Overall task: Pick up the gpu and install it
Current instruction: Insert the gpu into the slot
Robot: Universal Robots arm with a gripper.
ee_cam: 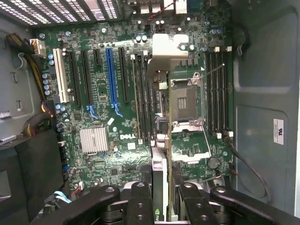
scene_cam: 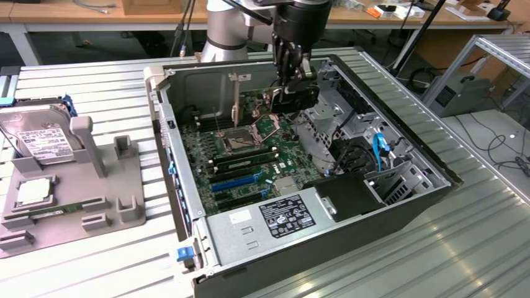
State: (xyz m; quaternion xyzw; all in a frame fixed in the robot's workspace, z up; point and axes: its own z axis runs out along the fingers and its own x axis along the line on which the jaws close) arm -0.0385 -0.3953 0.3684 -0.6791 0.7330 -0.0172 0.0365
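we find the fingers pinching the gpu. it hangs over the motherboard — inside the case.

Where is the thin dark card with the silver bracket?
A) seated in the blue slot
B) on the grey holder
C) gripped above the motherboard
C: the black gripper holds the dark flat gpu card over the green motherboard, clear of the blue slot.
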